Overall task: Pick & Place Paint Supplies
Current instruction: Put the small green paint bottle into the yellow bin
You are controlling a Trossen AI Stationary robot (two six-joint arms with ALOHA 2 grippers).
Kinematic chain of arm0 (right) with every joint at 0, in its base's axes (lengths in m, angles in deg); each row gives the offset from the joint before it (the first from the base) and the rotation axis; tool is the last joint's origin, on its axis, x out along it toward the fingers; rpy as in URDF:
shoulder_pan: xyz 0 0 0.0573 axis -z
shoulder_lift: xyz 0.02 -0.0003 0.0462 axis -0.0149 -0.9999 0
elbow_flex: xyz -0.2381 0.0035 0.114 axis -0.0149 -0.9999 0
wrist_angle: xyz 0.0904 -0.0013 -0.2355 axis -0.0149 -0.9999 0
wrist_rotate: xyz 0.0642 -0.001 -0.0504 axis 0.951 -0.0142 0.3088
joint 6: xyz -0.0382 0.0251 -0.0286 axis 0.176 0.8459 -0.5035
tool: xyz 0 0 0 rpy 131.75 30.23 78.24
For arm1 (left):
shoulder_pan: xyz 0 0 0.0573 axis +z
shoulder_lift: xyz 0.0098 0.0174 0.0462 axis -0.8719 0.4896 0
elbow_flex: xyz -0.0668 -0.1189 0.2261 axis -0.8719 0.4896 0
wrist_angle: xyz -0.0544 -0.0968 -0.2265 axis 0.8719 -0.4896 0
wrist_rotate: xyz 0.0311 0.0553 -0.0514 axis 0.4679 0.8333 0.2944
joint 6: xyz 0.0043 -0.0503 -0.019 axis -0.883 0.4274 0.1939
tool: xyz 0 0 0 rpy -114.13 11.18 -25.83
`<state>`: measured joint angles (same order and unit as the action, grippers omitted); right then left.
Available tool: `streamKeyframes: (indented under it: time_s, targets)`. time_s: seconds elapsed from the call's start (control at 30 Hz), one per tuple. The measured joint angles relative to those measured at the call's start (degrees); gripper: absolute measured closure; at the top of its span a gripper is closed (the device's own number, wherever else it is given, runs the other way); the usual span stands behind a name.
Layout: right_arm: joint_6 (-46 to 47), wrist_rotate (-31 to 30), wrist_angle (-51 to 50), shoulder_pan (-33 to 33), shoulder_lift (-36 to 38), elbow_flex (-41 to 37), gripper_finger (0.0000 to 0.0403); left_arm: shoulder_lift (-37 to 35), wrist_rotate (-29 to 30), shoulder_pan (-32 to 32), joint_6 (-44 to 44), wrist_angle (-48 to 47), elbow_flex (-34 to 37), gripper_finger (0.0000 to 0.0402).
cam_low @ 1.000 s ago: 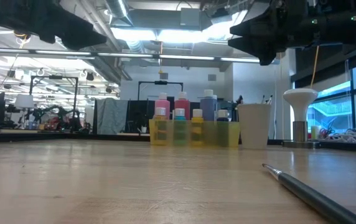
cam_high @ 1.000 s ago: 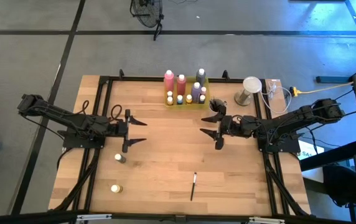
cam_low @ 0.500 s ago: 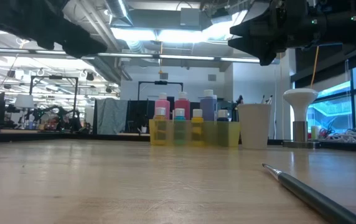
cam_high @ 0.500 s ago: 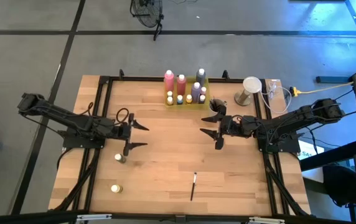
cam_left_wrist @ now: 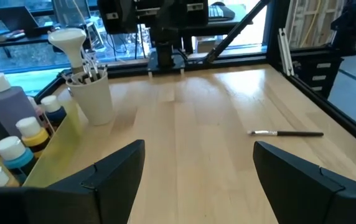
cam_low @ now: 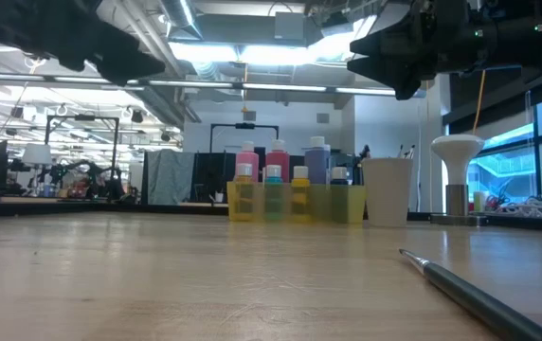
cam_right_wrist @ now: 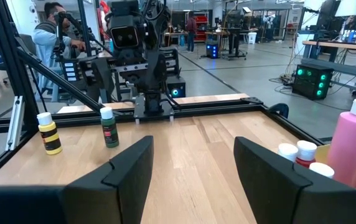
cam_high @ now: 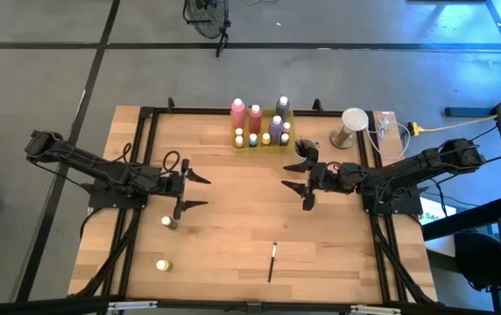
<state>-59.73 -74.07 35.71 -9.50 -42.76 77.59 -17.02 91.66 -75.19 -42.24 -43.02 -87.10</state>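
The table [cam_high: 233,219] is wood with a black frame around it. At the back, in the middle, a yellow tray [cam_high: 262,140] holds paint bottles: two tall pink ones [cam_high: 237,112], a purple one [cam_high: 276,128], one tall one with a pale cap, and several tiny ones in front. Just to the right of the tray stands a cup [cam_high: 303,146] with brushes in it, and past that a white lamp [cam_high: 352,122] shaped like a mushroom, with cables beside it. Three things lie apart from the tray. One bottle [cam_high: 168,222] stands on the left side of the table, a yellow bottle [cam_high: 162,264] stands nearer the front left corner, and one brush [cam_high: 272,260] lies flat near the front, well apart from both. The left gripper [cam_high: 191,190] hangs above the left side, just behind the first loose bottle, with its fingers spread wide and nothing in them. The right gripper [cam_high: 299,185] hangs right of the middle, in front of the cup, partly open and holding nothing. The space between the two grippers is bare wood. In the right wrist view a person [cam_right_wrist: 53,28] stands in the room beyond the table.
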Motion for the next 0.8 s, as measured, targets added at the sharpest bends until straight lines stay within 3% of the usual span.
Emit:
streamKeyframes:
  time_s: [0.8]
  targets:
    - [0.0, 0.0, 0.0, 0.0, 0.0, 0.0, 0.0176, 0.0, 0.0, 0.0, -0.1, 1.1, 0.0, 0.0105]
